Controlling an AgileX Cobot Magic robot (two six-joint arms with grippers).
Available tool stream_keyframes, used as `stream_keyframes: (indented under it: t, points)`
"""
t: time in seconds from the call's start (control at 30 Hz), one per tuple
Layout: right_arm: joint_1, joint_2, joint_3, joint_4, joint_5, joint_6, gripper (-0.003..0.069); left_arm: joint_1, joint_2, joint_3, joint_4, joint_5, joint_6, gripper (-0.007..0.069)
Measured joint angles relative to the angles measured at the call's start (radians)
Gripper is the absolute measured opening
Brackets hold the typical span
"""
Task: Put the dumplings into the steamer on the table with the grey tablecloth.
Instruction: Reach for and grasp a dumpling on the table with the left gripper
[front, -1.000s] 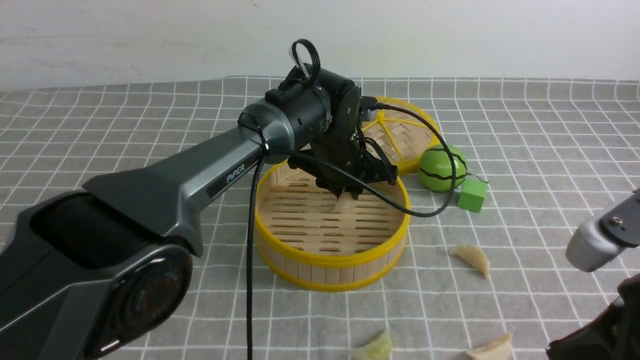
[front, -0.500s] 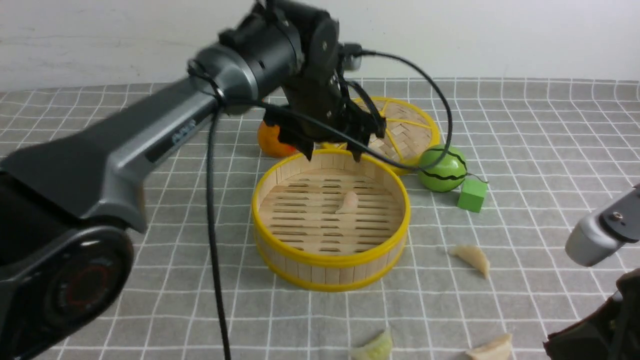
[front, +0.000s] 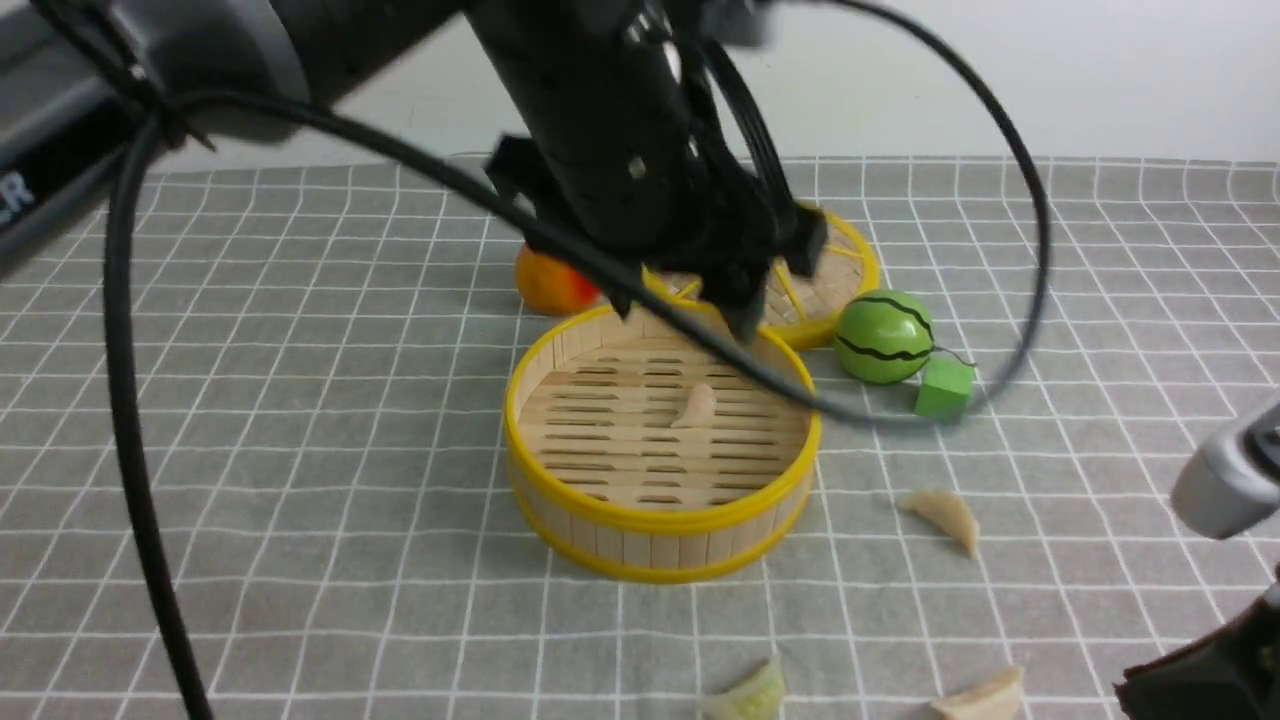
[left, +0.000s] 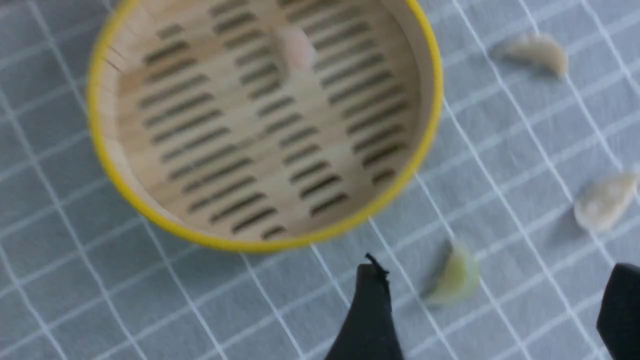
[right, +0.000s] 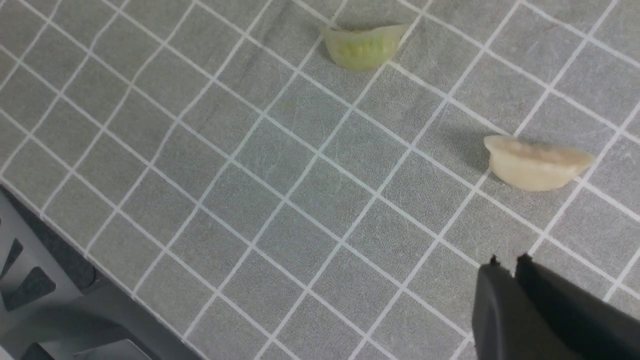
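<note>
Steamer (front: 650, 547): round bamboo basket, yellow rims, slatted floor, standing mid-table on the grey checked tablecloth (front: 300, 450).
Pink dumpling (front: 697, 405): small pale crescent; you see it lying on the steamer's floor.
Right cream dumpling (front: 942, 516): pale crescent on the cloth, near the steamer's right side.
Near cream dumpling (front: 985, 695): pale, pleated, at the cloth's near edge.
Green dumpling (front: 748, 693): translucent, pleated, on the cloth in front of the steamer.
Left gripper (front: 685, 315): jaws spread wide, empty, high above the cloth in front of the steamer.
Right gripper (right: 508, 261): jaws together, holding nothing, over the cloth.
</note>
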Motion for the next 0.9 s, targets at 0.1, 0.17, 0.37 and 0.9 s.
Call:
stream_keyframes:
  t: [0.1,0.17,0.37,0.9]
  points:
    - [0.000,-0.104,0.000,-0.040,0.062,0.059,0.0046,-0.091,0.003,0.164,-0.006,-0.001,0.045,0.0556]
    - [0.000,-0.155,0.000,-0.060,0.082,0.074,0.0048,-0.120,0.014,0.230,-0.011,-0.009,0.069,0.0556]
    - [0.000,-0.278,0.000,-0.113,0.105,0.116,0.0055,-0.154,0.093,0.319,-0.019,-0.133,0.116,0.0556]
    - [0.000,-0.302,0.000,-0.132,0.139,0.122,0.0072,-0.154,0.299,0.321,-0.011,-0.269,0.143,0.0427]
